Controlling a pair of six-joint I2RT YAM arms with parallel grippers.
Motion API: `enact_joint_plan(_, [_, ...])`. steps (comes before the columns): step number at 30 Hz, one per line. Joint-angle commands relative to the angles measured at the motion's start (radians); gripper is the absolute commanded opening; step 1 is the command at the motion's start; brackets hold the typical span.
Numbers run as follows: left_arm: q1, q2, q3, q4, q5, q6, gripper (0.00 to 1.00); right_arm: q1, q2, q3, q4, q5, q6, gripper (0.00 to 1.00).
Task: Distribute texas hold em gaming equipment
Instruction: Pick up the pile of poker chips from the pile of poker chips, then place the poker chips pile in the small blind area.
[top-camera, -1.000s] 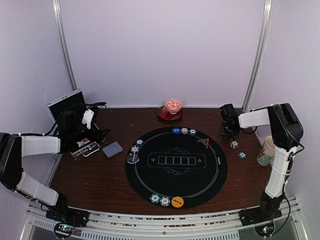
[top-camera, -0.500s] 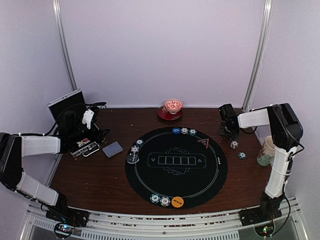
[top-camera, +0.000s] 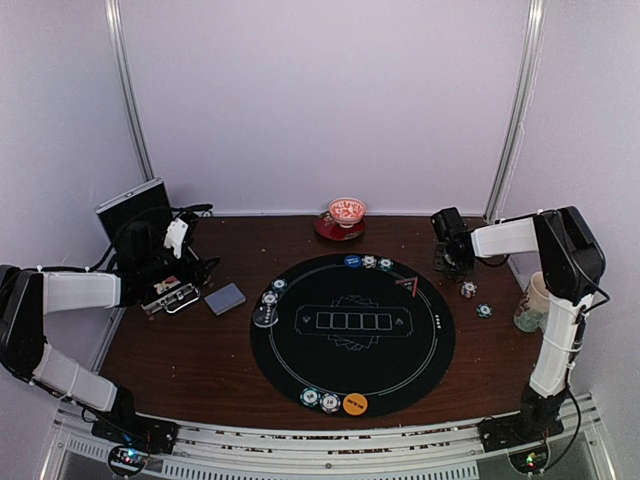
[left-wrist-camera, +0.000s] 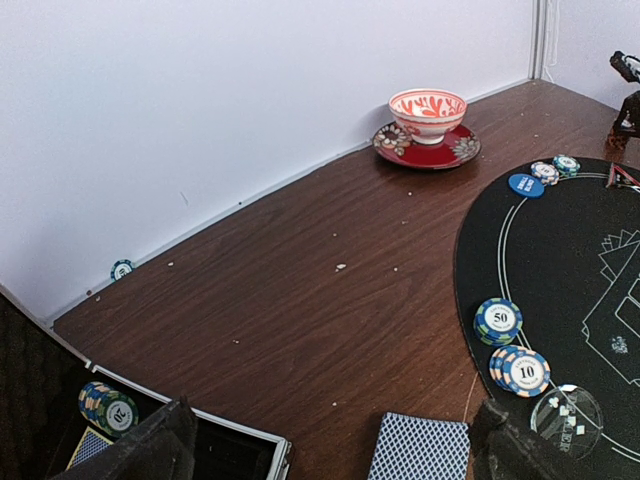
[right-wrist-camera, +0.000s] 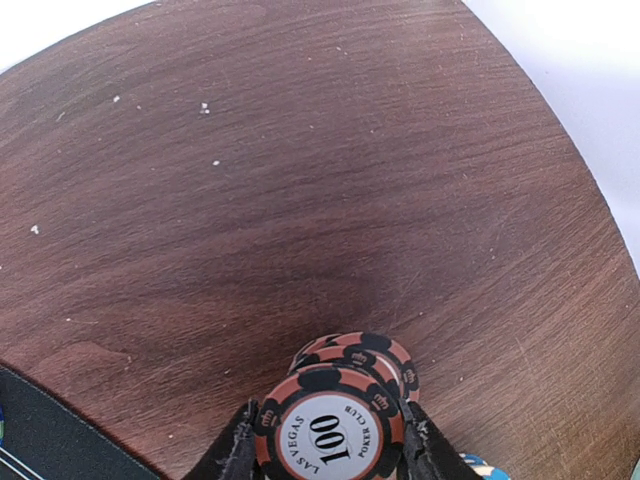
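My right gripper (top-camera: 452, 258) (right-wrist-camera: 330, 445) is shut on a small stack of orange-and-black "100" poker chips (right-wrist-camera: 338, 425) over bare wood, just off the back right of the black mat (top-camera: 420, 350). My left gripper (top-camera: 165, 272) (left-wrist-camera: 330, 462) is open and empty over the open metal case (top-camera: 172, 297), with the grey-blue card deck (top-camera: 225, 298) (left-wrist-camera: 420, 448) between its fingertips. Chips marked 50 (left-wrist-camera: 498, 320) and 10 (left-wrist-camera: 522, 370) and a clear disc (top-camera: 265, 317) lie at the mat's left edge. A blue disc (top-camera: 351, 261) lies at the back and an orange disc (top-camera: 355, 404) at the front.
A red-and-white bowl (top-camera: 346, 211) (left-wrist-camera: 427, 103) on a saucer stands at the back wall. Two loose chips (top-camera: 469, 289) (top-camera: 484, 310) and a cup (top-camera: 533, 302) are on the right. The case holds more chips (left-wrist-camera: 108, 405). One chip (left-wrist-camera: 122, 269) lies by the wall.
My right gripper has shifted a little to the left and toward the back with the chips in it. The left arm has not moved.
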Motion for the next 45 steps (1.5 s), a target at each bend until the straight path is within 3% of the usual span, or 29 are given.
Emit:
enact_joint_plan(1, [0.001,-0.003,0.028,0.034,-0.001,0.004,0.98,0.017,-0.044,0.026,0.010,0.054,-0.016,0.39])
enact_joint_plan(8, [0.001,-0.003,0.028,0.034,-0.001,0.004,0.98,0.017,-0.025,0.041,-0.019,0.096,-0.002,0.38])
enact_joint_plan(20, [0.002,0.000,0.028,0.033,-0.002,0.003,0.98,0.073,-0.069,0.023,0.078,0.017,-0.094,0.38])
enact_joint_plan(34, [0.001,0.003,0.030,0.036,-0.016,0.004,0.98,0.169,0.106,0.208,0.035,-0.168,-0.194,0.39])
enact_joint_plan(45, [0.003,0.005,0.030,0.036,-0.012,0.005,0.98,0.180,0.145,0.207,0.022,-0.201,-0.219,0.40])
